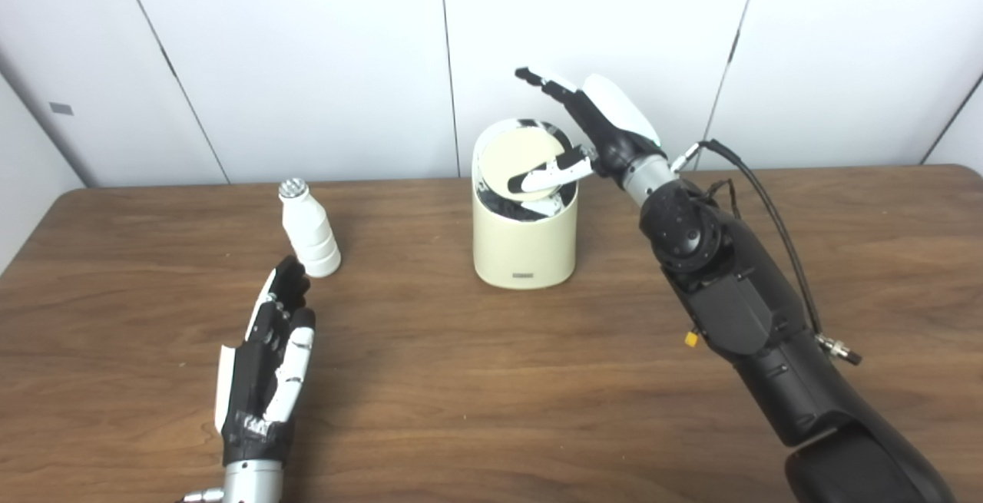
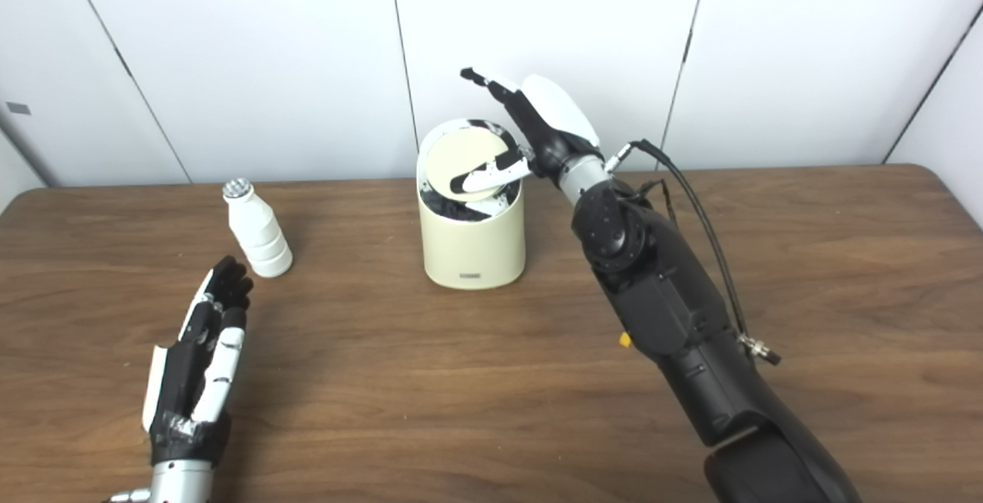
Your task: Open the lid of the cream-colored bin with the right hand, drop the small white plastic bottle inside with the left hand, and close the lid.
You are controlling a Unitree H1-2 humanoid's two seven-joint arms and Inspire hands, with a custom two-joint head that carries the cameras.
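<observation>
Pressing the cream bin's (image 1: 524, 246) closed lid (image 1: 516, 159) with its thumb, fingers spread, the right hand (image 1: 591, 130) holds nothing; the left hand (image 1: 269, 357), fingers straight and empty, hasn't grasped the white bottle (image 1: 309, 230).

The inside of the bin (image 1: 524, 246) is hidden: at 12 o'clock of its body the closed lid (image 1: 516, 159) covers the opening, and the dark patches are on the rim around it. The small label (image 1: 524, 278) at 6 o'clock on the bin is too small to read. Both arms are cut off by the bottom edge. The left hand (image 1: 265, 368) hides its palm.
</observation>
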